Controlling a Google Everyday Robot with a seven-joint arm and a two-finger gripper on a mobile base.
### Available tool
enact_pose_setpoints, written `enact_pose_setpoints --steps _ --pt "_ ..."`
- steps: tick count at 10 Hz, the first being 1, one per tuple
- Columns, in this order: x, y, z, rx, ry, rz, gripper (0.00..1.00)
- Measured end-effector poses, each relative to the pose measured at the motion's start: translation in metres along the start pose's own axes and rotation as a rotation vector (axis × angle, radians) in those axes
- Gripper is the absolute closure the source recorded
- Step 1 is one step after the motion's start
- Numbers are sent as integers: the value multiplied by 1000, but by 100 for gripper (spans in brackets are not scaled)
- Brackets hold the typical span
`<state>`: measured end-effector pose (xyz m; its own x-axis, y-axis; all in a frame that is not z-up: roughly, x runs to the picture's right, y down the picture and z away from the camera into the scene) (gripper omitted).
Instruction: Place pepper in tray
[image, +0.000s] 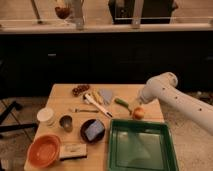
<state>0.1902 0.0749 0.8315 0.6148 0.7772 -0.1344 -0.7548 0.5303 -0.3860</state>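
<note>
- Step in hand: the reach for the pepper (121, 104), which lies on the surface (60, 95) just behind the tray (140, 122).
- The gripper (133, 108) hangs just right of it, jaws apart, empty.
- Next: lower over the pepper and close.

Arm (186, 104): white, stretched in from the side, rising to a bulky wrist (160, 86)
Gripper (134, 106): hung below that wrist, pointed downward
Jaws: stood apart, holding nothing
</note>
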Motion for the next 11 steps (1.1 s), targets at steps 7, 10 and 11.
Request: enact_pose_setpoints --steps 7,10,11 --pt "-15 19 49 -70 4 -23 20" --pt "-12 18 67 -74 28 -44 20" --pt "-16 19 72 -79 32 -54 20"
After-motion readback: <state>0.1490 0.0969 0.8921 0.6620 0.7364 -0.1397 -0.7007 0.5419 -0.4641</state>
